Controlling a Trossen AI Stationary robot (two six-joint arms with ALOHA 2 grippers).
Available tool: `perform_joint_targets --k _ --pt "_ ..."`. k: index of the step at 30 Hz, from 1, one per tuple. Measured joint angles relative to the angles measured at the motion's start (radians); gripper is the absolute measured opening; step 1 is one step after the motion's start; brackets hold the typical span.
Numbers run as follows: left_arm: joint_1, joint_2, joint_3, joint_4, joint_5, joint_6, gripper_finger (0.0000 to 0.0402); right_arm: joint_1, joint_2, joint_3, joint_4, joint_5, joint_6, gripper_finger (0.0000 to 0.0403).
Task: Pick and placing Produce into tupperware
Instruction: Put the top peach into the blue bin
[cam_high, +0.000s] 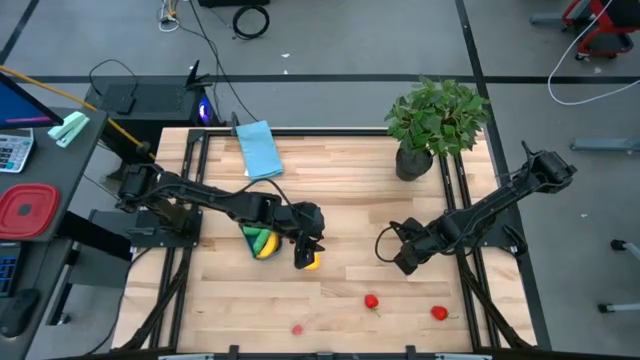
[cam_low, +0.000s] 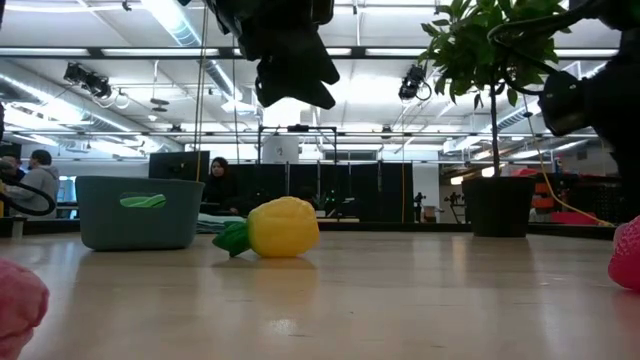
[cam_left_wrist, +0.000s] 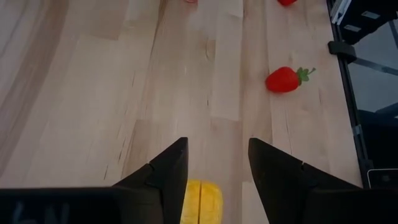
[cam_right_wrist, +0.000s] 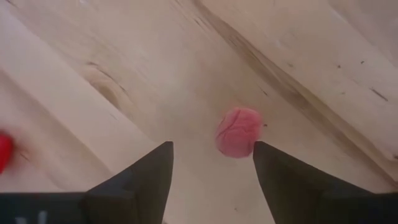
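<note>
While hunting for the yellow fruit with the green stem (cam_low: 280, 228), best to start overhead: lying on the counter (cam_high: 350, 200) just beside the teal tub (cam_low: 110, 225), directly under the left fingers (cam_left_wrist: 165, 177). Spread apart and empty, straddling the fruit from above, not touching it yet. Presumably lined up that way to drop straight down and pinch it. Makes sense as the next pick too, being the piece nearest the tub. Looks like something yellow and green inside the tub, going by the overhead shot. Over on the other side, right fingers (cam_right_wrist: 146, 174) also spread wide and gripping nothing, pointed at a pink ball (cam_right_wrist: 239, 132) on the counter. Probably just waiting there. Can't judge height from overhead, so need the table-level shot for that: plain gap between fruit and the dark fingers hanging above. Left wrist shot gives only a sliver of yellow between the fingers, plus a strawberry (cam_left_wrist: 286, 79) farther along, well apart from the tub.
</note>
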Motion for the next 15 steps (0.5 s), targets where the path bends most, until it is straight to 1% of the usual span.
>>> perform_joint_targets --k 8,15 --pt "0.000 0.000 0.000 0.000 0.000 0.001 0.0177 0.000 0.000 0.000 -0.002 0.022 0.008 0.0228" --pt "0.000 0.000 0.000 0.000 0.000 0.001 0.0173 0.000 0.000 -0.001 -0.045 0.035 0.008 0.0229"
